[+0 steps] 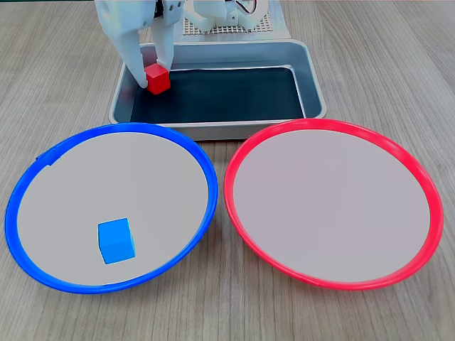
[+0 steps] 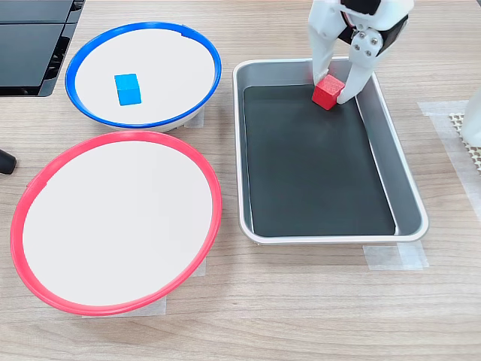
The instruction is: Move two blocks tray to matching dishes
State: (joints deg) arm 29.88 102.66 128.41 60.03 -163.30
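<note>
1. Nearest the pincer (image 1: 151,87), the tray (image 2: 409,197) walls it in on the red block (image 1: 158,78).
2. Farther off, the red-rimmed dish (image 1: 234,206) sits empty, apparently awaiting that cube.
3. Less far off, the blue-rimmed dish (image 1: 21,249) holds the glossy blue block (image 1: 115,240).
4. Between the jaws, the small glossy red cube appears clamped.

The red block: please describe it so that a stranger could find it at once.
Find the silver tray beside the two round dishes. In one corner of it, the white end effector straddles a small red cube. The other cube is blue and lies in the blue-rimmed dish.
</note>
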